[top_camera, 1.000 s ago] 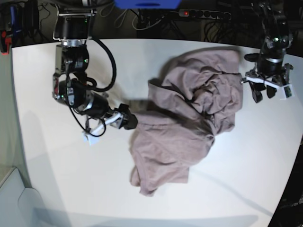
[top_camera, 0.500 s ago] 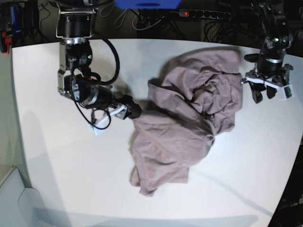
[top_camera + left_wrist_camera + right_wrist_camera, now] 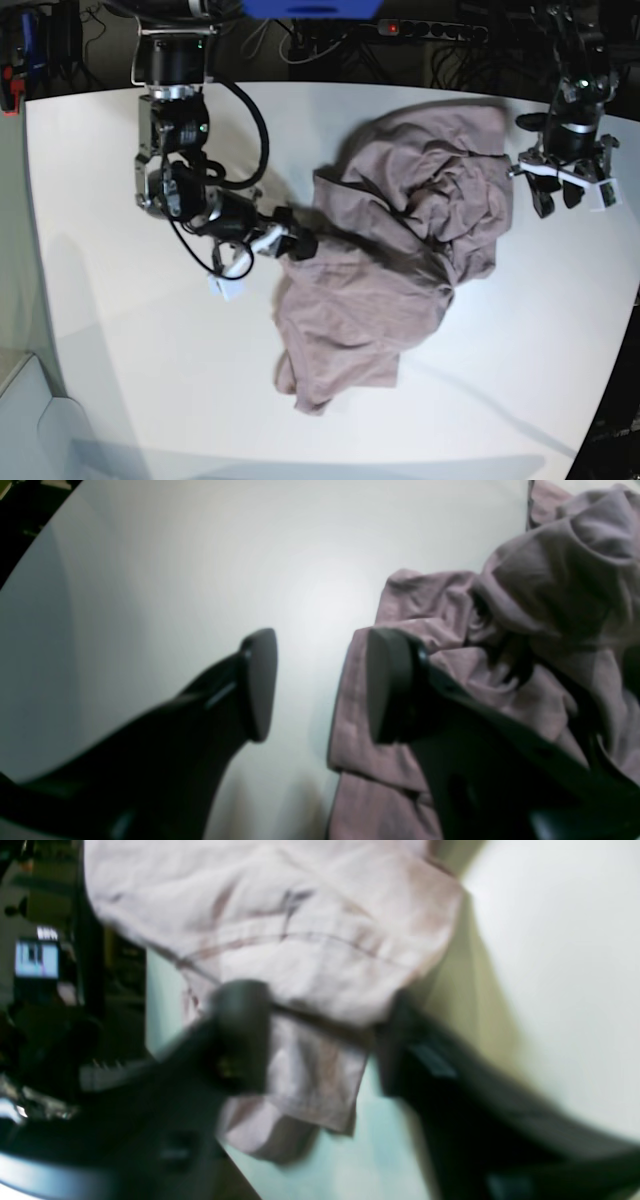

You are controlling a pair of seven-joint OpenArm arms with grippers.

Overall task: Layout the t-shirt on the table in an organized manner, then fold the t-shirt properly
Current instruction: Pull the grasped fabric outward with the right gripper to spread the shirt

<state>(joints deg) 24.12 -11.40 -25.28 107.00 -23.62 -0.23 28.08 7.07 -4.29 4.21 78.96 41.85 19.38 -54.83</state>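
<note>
Base view: the t-shirt point(image 3: 400, 250) lies crumpled in a loose heap on the table point(image 3: 120, 380), right of centre, with a bunched upper part toward the far edge and a flatter lobe reaching toward the near edge. The right gripper point(image 3: 290, 240) (on this view's left) is low at the shirt's left margin, its tip against the cloth. The left gripper point(image 3: 565, 190) hangs just off the shirt's right edge, close to the table's far right rim.

Right wrist view: the two fingers point(image 3: 240, 1035) straddle a hemmed fold of the shirt point(image 3: 300, 940), which passes between them; the picture is blurred, and whether the jaws press on the cloth cannot be told.

Left wrist view: the left gripper point(image 3: 320, 685) stands partly open and holds nothing; one finger is over bare table point(image 3: 150, 580), the other over the shirt's edge point(image 3: 500, 630).
</note>
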